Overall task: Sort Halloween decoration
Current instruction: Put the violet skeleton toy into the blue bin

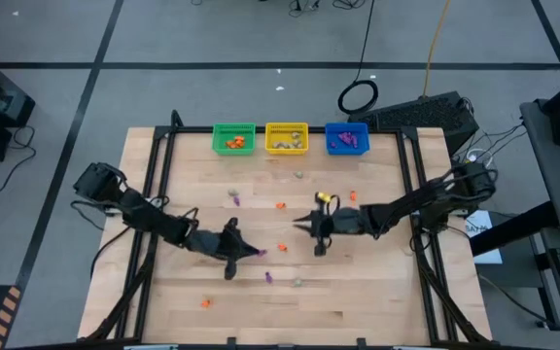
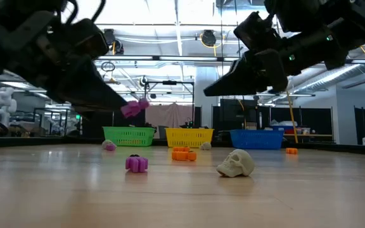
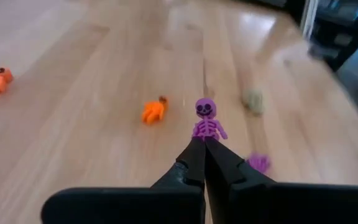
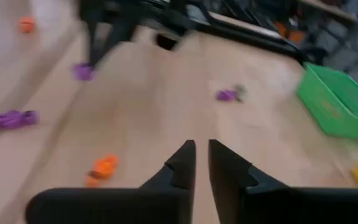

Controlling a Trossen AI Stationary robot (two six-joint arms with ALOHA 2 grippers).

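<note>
Wooden table (image 1: 358,301): light planks, dark frame rails along both sides.

Left arm reaches in from the table's left edge. Left gripper (image 1: 261,253) sits near table centre, raised off the surface; fingers pinched tight on a purple skeleton figure (image 3: 207,119), held by its lower end, skull end pointing away from the fingers. Low view shows the same figure (image 2: 134,108) clear of the table.

Right arm reaches in from the right edge. Right gripper (image 1: 298,227) hovers just right of centre, above the surface, fingertips almost together with a thin gap, nothing between them.

Three baskets in a row at the far edge: green basket (image 1: 233,137) with orange pieces, yellow basket (image 1: 286,137) with pale pieces, blue basket (image 1: 347,138) with purple pieces.

Loose trinkets on the table:
- pale skull (image 2: 236,163), near front, low view
- purple trinket (image 2: 136,163), left of the skull
- orange trinket (image 2: 183,154), behind those two
- orange figure (image 3: 153,110), near the held skeleton
- orange piece (image 1: 205,303), near the front edge
</note>
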